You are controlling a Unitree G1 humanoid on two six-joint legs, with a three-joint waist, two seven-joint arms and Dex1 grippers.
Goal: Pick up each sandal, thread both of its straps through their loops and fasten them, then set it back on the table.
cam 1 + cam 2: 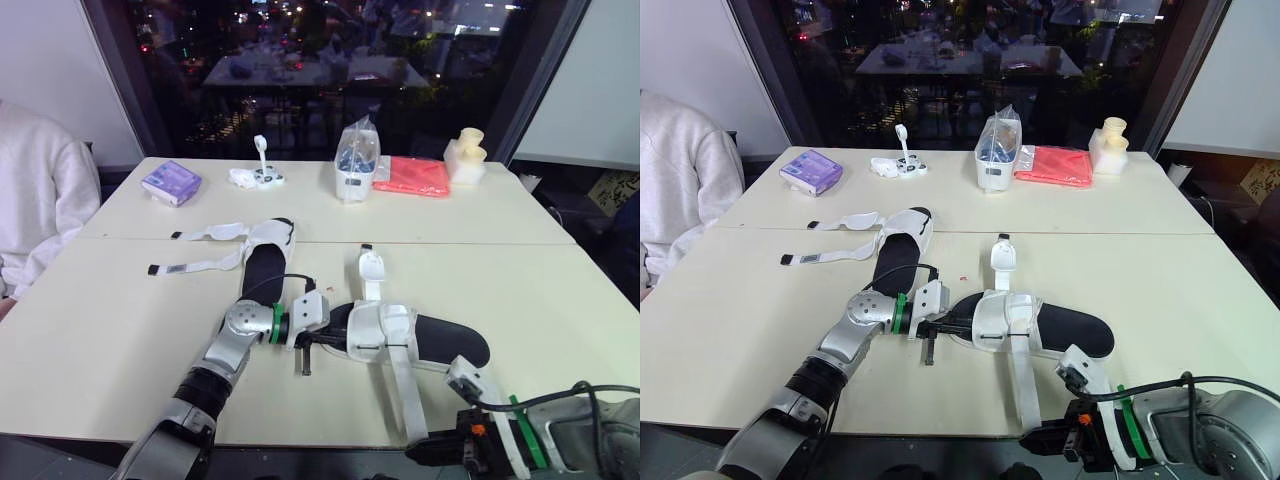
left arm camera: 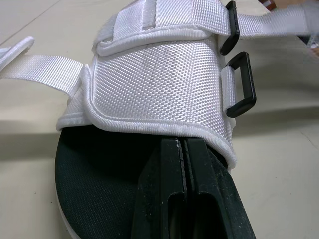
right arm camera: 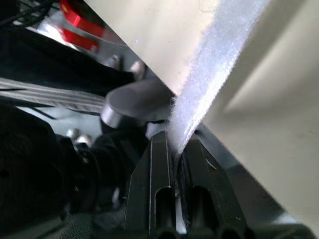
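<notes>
The near sandal (image 1: 440, 340), black-soled with a white upper, lies at the table's front middle. My left gripper (image 1: 325, 340) is shut at the sandal's end, its fingers (image 2: 172, 164) tucked under the white upper (image 2: 154, 79). Two black loops (image 2: 241, 84) stand on the upper's side. One long white strap (image 1: 405, 395) runs off the front edge, where my right gripper (image 1: 428, 450) is shut on it; the strap (image 3: 199, 94) sits between the fingers. A second strap (image 1: 370, 272) points away. The far sandal (image 1: 265, 250) lies flat, straps spread left.
At the back of the table (image 1: 560, 300) stand a purple box (image 1: 171, 182), a small white gadget (image 1: 255, 175), a clear bag (image 1: 355, 160), a red cloth (image 1: 415, 177) and a cream object (image 1: 465, 155). A person's white sleeve (image 1: 30, 200) is at the left edge.
</notes>
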